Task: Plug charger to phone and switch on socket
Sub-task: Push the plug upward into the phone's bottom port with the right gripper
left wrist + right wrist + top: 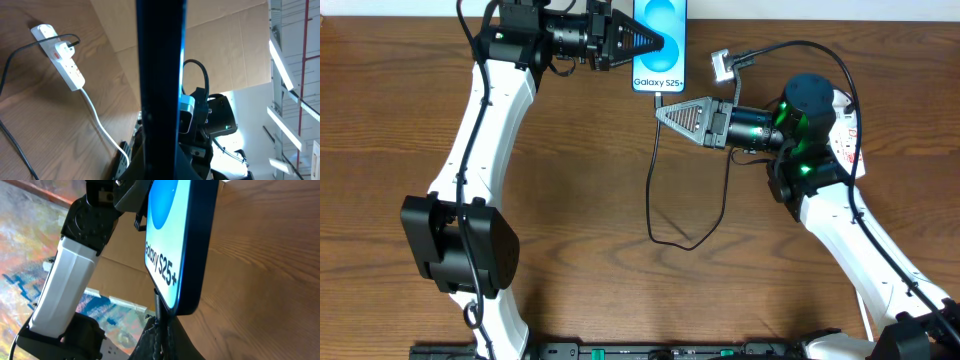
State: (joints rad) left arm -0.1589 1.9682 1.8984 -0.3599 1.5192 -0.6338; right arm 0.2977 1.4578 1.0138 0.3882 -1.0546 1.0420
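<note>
So the phone (pixel 661 76), a slim dark-framed rectangle with a bright blue-cyan screen, is up at 12 o'clock of the brown wooden table (pixel 570 200). The left gripper (pixel 658 43) comes in from 9 o'clock with its fingers clamped on it. The right gripper (pixel 662 111) is just off the phone's 6 o'clock end, fingers pressed together on the charger (pixel 651 190), the long thin black cable, right behind its small black connector tip (pixel 157 302). In the right wrist view the tip meets the phone's bottom edge, but I can't tell if it's actually seated in the port.

What I'd worry about: if the tip is a bit off line, pushing could bend it or shove the phone through the left grip. Let go too early and the slack loop down at 6 o'clock could drag it out.

The socket (pixel 65 57), the small white elongated power strip with red markings, is over at 3 o'clock, mostly tucked under the right arm. Reaching for its switch could snag the cable or nudge the strip.
</note>
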